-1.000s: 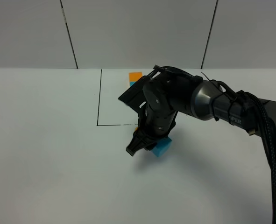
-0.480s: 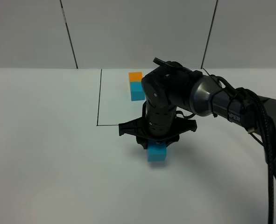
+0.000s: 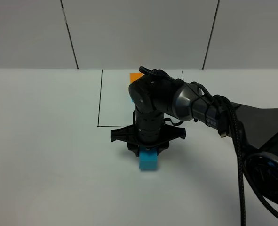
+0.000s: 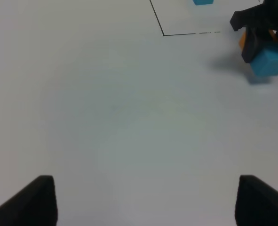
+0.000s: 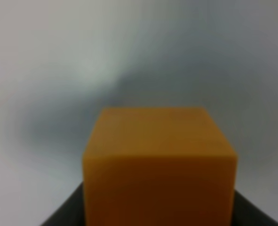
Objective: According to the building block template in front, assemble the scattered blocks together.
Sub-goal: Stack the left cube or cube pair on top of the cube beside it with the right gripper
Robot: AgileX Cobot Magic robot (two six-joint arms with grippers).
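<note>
Two cubes are held together by the right gripper (image 3: 147,151) just above the white table (image 3: 44,155): its jaws are pressed onto the orange cube (image 5: 160,162), with the cyan cube (image 3: 148,160) just in front. Left gripper (image 4: 143,200) jaws are spread. The template (image 3: 135,76) lies inside the black-lined square (image 3: 101,101), near the pale panelled wall (image 3: 139,33).

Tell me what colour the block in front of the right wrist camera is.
Orange block; the right wrist view shows it best.

Right arm (image 3: 214,113) reaching in from the right to frame centre, scattered block (image 3: 148,159) held in its gripper just above the table (image 3: 44,141), template (image 3: 135,76) behind — upper centre, partly hidden by the arm
</note>
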